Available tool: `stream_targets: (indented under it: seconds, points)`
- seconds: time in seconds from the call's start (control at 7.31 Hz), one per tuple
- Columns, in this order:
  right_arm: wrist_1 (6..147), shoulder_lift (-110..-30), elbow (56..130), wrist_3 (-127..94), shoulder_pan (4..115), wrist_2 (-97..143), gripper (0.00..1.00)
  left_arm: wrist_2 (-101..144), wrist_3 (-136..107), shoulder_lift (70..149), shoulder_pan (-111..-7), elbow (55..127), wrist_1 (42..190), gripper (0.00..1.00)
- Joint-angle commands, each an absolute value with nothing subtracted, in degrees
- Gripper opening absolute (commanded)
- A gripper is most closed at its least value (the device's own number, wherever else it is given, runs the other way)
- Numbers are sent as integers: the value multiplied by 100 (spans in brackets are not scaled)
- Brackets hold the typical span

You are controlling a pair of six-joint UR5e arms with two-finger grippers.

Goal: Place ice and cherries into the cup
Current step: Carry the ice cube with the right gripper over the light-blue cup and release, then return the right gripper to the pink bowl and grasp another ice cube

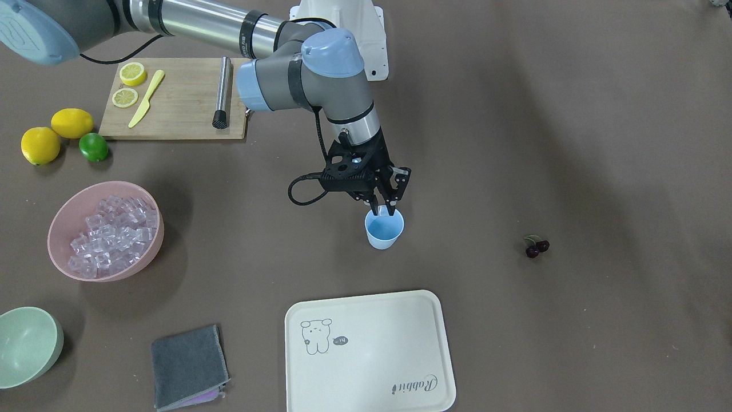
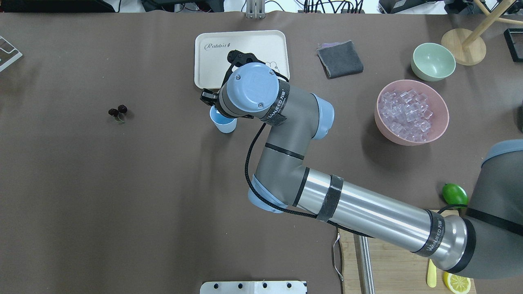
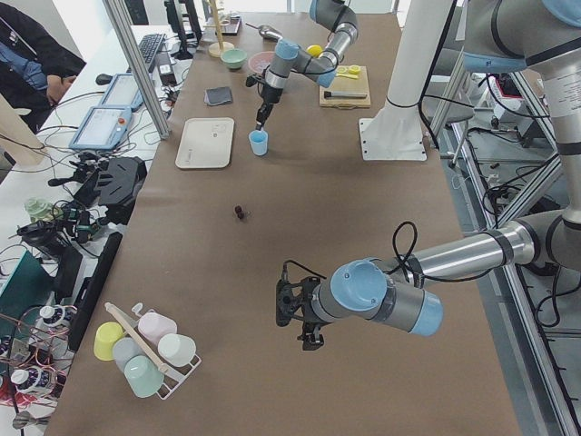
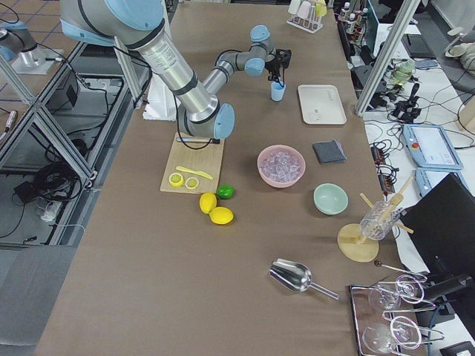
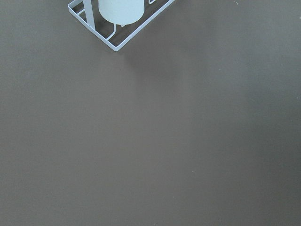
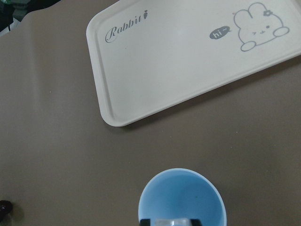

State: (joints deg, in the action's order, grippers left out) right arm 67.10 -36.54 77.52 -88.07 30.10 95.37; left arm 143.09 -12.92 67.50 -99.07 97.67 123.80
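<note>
The light-blue cup (image 1: 384, 230) stands upright mid-table, also in the overhead view (image 2: 222, 122) and the right wrist view (image 6: 181, 197). My right gripper (image 1: 384, 210) hangs just over the cup's mouth, letting go of a clear ice cube (image 6: 170, 221). More ice (image 1: 114, 234) fills the pink bowl (image 1: 63, 229). The cherries (image 1: 536, 246) lie on the table well apart from the cup, also in the overhead view (image 2: 117, 111). My left gripper (image 3: 304, 318) hovers low over bare table far from them; it is open.
A cream tray (image 1: 372, 355) lies just beyond the cup. A grey cloth (image 1: 189, 366) and a pale green bowl (image 1: 26, 343) sit near the pink bowl. A cutting board (image 1: 177, 97), lemons and a lime (image 1: 93, 147) lie by my base. A wire cup rack (image 5: 120, 19) is near my left wrist.
</note>
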Motion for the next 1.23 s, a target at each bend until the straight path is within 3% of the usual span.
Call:
stream_targets:
  seconds: [0.0,0.27,0.55,0.82,1.09]
  points:
    - [6819,-4101,8327,-7559,3111,9920,100,14317,-1301,6759,-9905,9773,12366,98]
    - [7635,-5031,9242,-6640,3548,10115,99,14317,-1301,6768,-9914,9764,12366,98]
    - [7682,-6444,10156,-5185,4442,10920,99,14317,-1301,6759,-9914,9791,12366,98]
    - [7603,-7422,10335,-3855,5069,11294,99,14317,-1310,6759,-9914,9808,12384,98]
    - [7611,-7804,10283,-3026,5238,11242,99,14326,-1310,6750,-9914,9809,12410,98]
